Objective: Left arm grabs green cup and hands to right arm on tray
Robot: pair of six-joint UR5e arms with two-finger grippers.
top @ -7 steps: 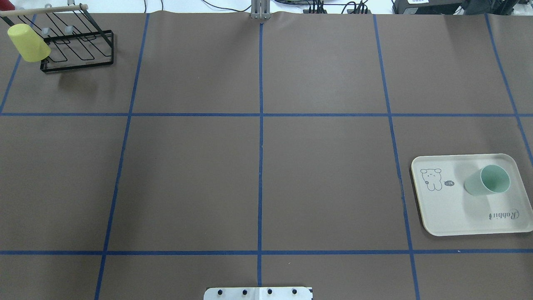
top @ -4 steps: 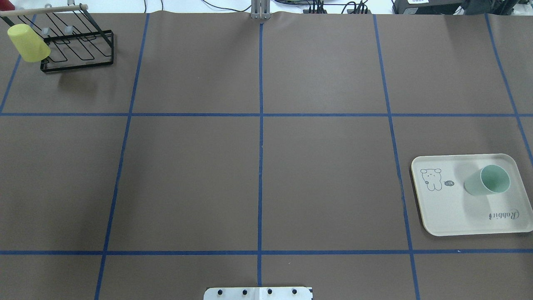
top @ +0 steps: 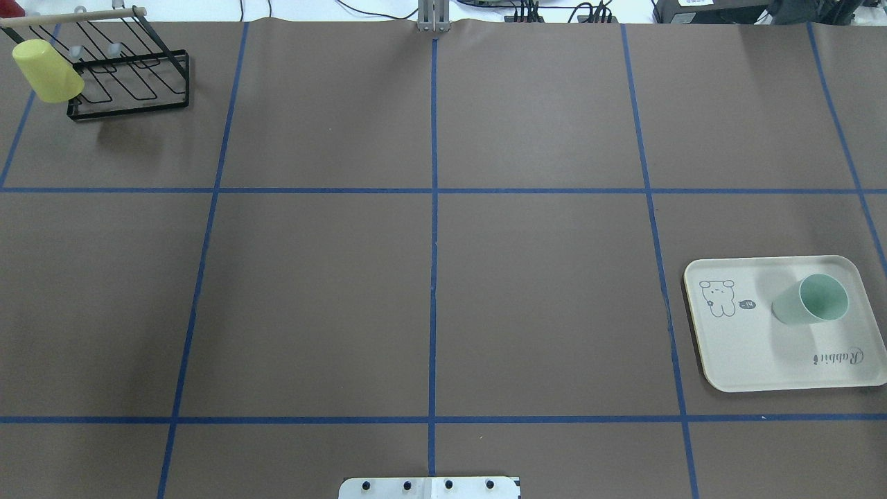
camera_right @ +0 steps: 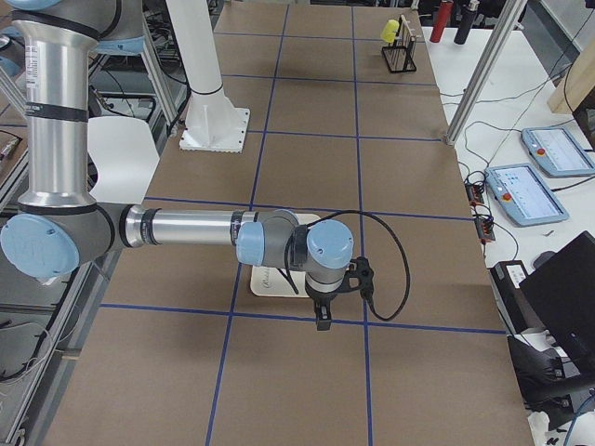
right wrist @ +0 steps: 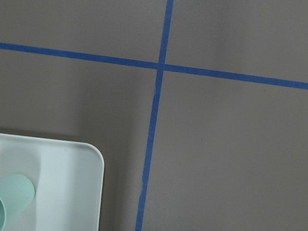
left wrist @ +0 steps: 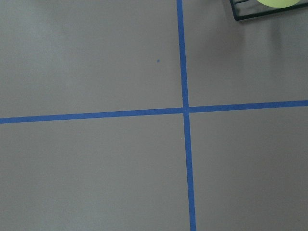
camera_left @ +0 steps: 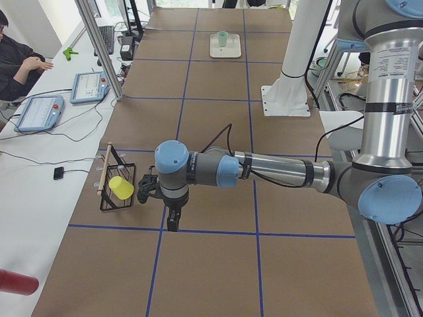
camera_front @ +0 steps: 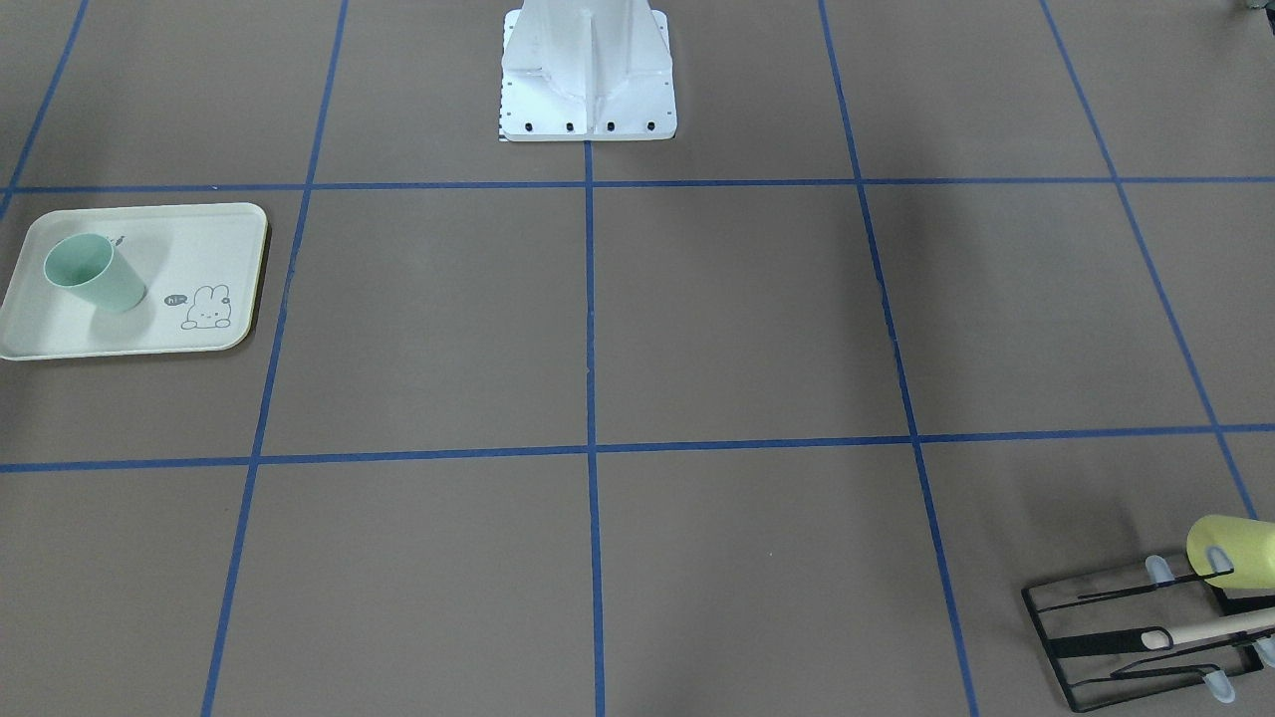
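Green cup (top: pixel 811 301) stands upright, mouth up, on the tray (top: pixel 748 353), at the end away from the bunny print (top: pixel 717 298). Pale mint, smooth, tapered, no handle.

Judged: placement done, so route any retreat high, off the tray.

Right gripper (camera_right: pixel 323 321) hangs near the tray's corner, left gripper (camera_left: pixel 173 221) well apart from the tray. Cannot tell finger spread on either.

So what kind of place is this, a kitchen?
Most likely a robot lab, not a kitchen. Two big robot arms, the left arm and the right arm, reach over a table marked with blue tape squares, and control tablets lie on a side bench.
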